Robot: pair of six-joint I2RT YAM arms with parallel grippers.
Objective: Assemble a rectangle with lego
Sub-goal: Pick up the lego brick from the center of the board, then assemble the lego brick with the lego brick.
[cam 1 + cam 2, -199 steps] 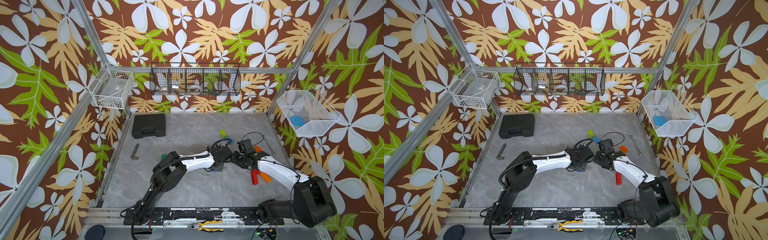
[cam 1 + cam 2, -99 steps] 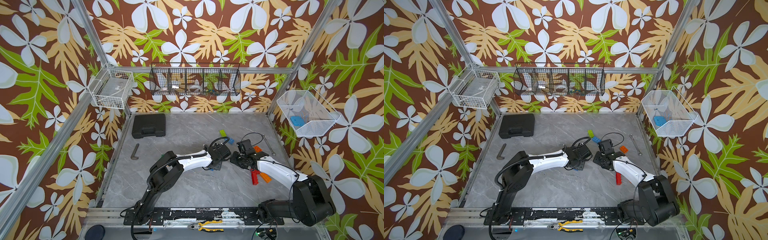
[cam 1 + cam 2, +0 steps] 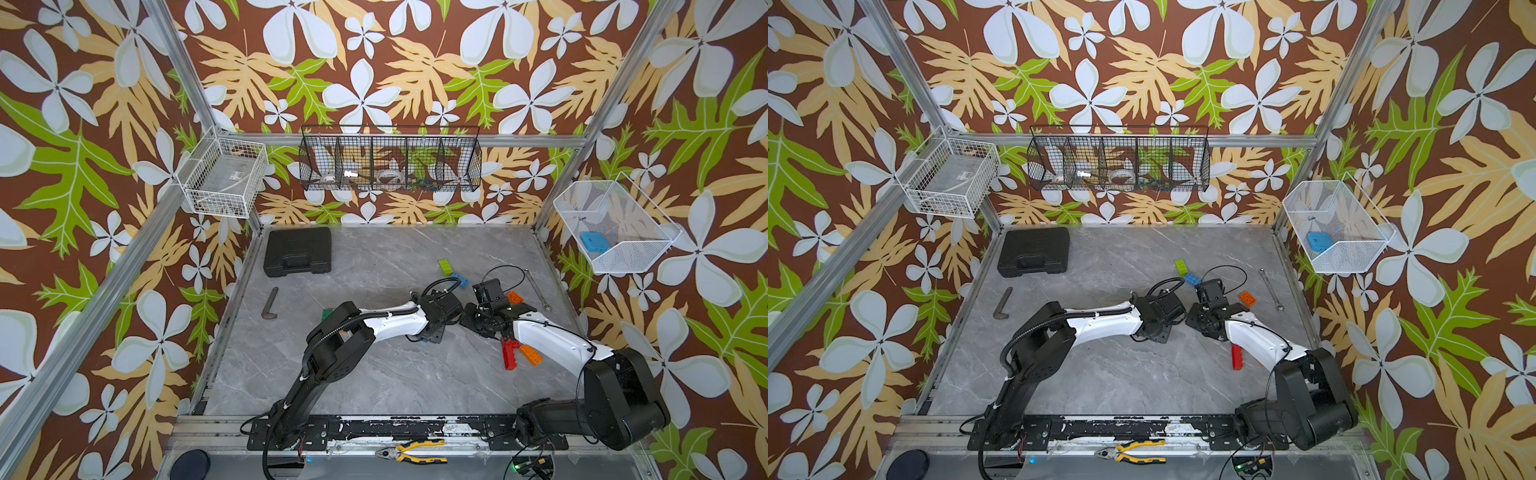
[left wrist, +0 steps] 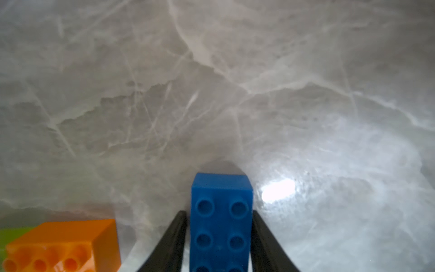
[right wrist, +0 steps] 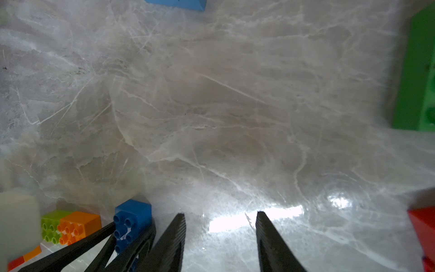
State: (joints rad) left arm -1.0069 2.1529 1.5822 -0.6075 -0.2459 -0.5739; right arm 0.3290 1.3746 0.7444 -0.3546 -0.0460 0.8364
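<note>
A blue lego brick (image 4: 221,188) stands on the grey table between the fingers of my left gripper (image 4: 219,213), studs toward the wrist camera. A sliver of table shows between one finger (image 4: 179,226) and the brick, so the jaws are open. Beside it lie an orange brick (image 4: 66,245) and a lime one (image 5: 53,226). My right gripper (image 5: 220,214) is open over bare table, nothing between its fingers, right next to the left gripper's fingers. In both top views the two grippers (image 3: 432,332) (image 3: 469,320) meet at mid-table and hide these bricks.
Loose bricks lie around: lime (image 3: 444,266), blue (image 3: 460,280), orange (image 3: 515,297), red (image 3: 508,353) with orange (image 3: 530,354), dark green (image 3: 328,312). A black case (image 3: 298,251) sits back left, a bent metal key (image 3: 270,303) left, a wrench (image 3: 538,289) right.
The left jaws have eased apart round the blue brick, and the left wrist has shifted slightly leftward. The right arm has stayed put.
</note>
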